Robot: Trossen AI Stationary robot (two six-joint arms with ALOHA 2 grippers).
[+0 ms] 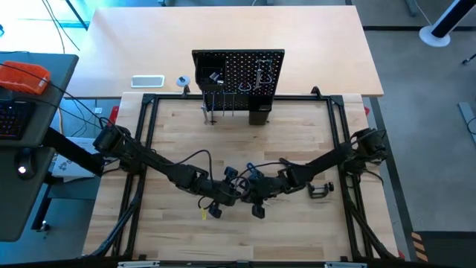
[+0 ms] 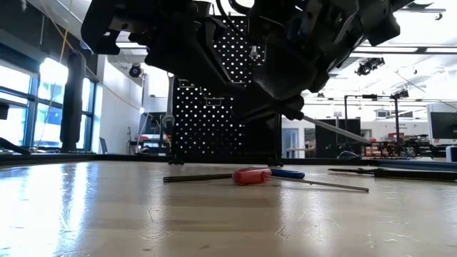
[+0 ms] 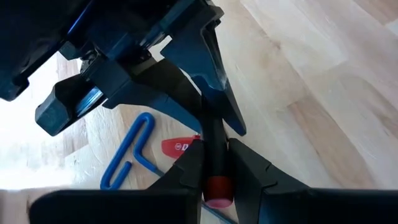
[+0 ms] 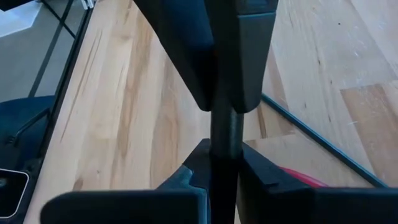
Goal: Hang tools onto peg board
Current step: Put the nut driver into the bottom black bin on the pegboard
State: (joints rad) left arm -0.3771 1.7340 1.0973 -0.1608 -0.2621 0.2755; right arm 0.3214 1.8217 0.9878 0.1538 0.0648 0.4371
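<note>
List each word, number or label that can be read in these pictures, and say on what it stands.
"D": a white letter on the red screwdriver handle, left wrist view; the letters after it are hidden.
White label on the far table, high view: too small to read.
Nothing else is readable.
</note>
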